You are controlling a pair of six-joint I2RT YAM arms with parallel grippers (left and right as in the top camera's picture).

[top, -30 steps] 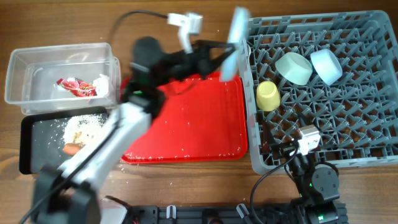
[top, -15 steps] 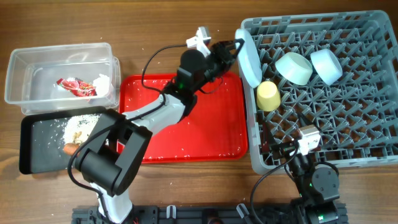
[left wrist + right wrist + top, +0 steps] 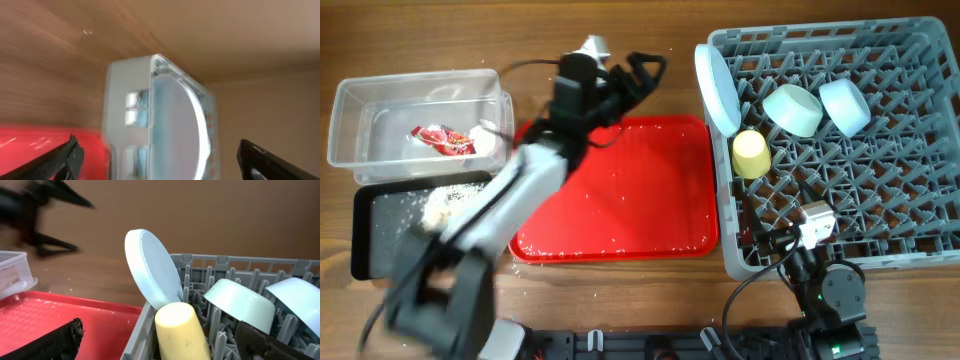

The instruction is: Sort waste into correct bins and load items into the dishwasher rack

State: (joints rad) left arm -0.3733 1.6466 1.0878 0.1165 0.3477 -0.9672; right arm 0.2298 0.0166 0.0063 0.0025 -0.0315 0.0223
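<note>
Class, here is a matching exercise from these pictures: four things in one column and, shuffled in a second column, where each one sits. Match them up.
Column A
1. pale blue plate
2. yellow cup
3. red-and-white wrapper
4. food crumbs

Column B
a. in the black tray
b. among the pegs of the dishwasher rack, next to the mint green bowl
c. in the clear tub
d. standing on edge at the rack's left end

Pairs: 1-d, 2-b, 3-c, 4-a
</note>
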